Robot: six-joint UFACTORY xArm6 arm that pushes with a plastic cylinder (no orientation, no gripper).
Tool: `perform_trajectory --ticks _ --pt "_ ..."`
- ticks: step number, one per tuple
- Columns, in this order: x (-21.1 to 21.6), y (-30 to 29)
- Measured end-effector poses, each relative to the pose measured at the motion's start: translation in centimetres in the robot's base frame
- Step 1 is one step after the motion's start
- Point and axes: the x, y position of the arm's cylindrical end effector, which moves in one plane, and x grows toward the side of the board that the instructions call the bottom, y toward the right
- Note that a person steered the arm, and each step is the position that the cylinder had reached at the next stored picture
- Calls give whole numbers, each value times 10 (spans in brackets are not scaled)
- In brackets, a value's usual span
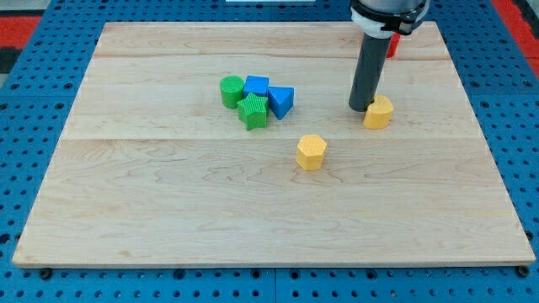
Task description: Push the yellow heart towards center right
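- the yellow heart [379, 111] is sitting on the wooden bench [168, 210] in the upper right part of the view, right of the middle and a little above the bench's mid height.
- my tip [361, 108] is resting just at the heart's left edge — touching it or nearly so; i cannot tell which.
- there is no hand on this arm, only the dark rod [369, 71], so nothing is spreading, pressing together or pinching.
- a yellow hexagonal block [311, 152] is lying below and to the left of the heart, well apart from it and from my tip.
- a tight cluster is sitting left of the rod: a green cylinder [232, 91] at the far left, a blue cube [257, 87] beside it, a blue triangular block [282, 101] on the right, and a green star-like block [253, 111] at the bottom, all touching or nearly touching.
- a red block [392, 46] is peeking out behind the rod near the view's top — its shape is mostly hidden.
- no block is showing on the bench to the right of the heart.
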Motion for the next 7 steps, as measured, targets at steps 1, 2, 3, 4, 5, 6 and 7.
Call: perform_trajectory --ticks 1,2,3,4,5,6,7 --pt "0 -12" --pt "2 -30" --pt "2 -18" --pt "4 13" --pt "7 38" --pt "7 36" --pt "11 -20"
